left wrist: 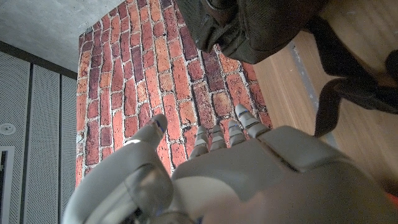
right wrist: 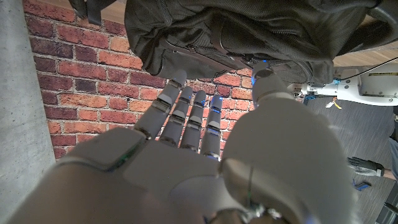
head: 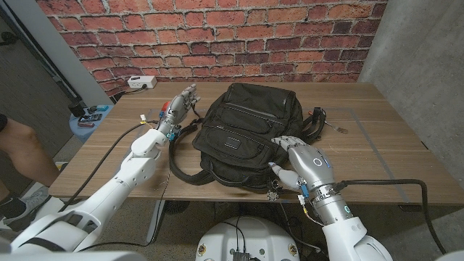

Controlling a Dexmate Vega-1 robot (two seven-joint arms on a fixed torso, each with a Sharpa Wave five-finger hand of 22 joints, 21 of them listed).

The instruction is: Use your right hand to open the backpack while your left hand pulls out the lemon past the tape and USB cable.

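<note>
A black backpack (head: 250,134) lies in the middle of the wooden table (head: 384,145), and its inside is hidden. My left hand (head: 180,107) hovers at its left side with fingers spread, holding nothing. In the left wrist view that hand (left wrist: 236,168) is short of the backpack (left wrist: 261,25) and its strap (left wrist: 348,74). My right hand (head: 301,163) is at the backpack's front right corner, fingers stretched toward it, and it is also empty. The right wrist view shows this hand (right wrist: 199,143) with fingertips close to the backpack (right wrist: 249,31); whether they touch is unclear.
A loose strap (head: 181,165) curls on the table left of the backpack. Small metal items (head: 337,129) lie to its right. A white power strip (head: 142,82) sits at the back left corner. A person's leg (head: 22,148) is beyond the table's left edge.
</note>
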